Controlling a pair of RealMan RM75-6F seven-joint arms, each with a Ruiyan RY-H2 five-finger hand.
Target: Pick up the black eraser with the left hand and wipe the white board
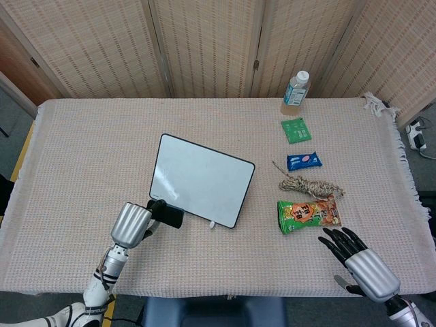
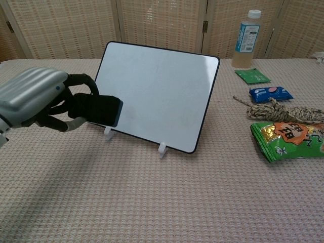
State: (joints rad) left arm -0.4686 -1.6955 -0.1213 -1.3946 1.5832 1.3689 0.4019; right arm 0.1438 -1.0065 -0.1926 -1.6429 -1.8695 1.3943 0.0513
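My left hand [image 1: 131, 223] [image 2: 35, 97] grips the black eraser [image 2: 95, 109] [image 1: 167, 213] and holds it off the table, in front of the lower left corner of the white board [image 2: 154, 92] [image 1: 200, 179]. The board stands tilted back on two small white feet near the table's middle. I cannot tell whether the eraser touches the board's face. My right hand [image 1: 362, 266] hovers open near the front right of the table, fingers spread, just below the snack bag; the chest view does not show it.
To the right of the board lie a green-and-orange snack bag [image 1: 308, 214] [image 2: 288, 139], a coil of rope [image 1: 310, 184], a blue packet [image 1: 304, 161], a green packet [image 1: 296, 129] and a bottle [image 1: 294, 92]. A folding screen stands behind the cloth-covered table [image 1: 88, 150].
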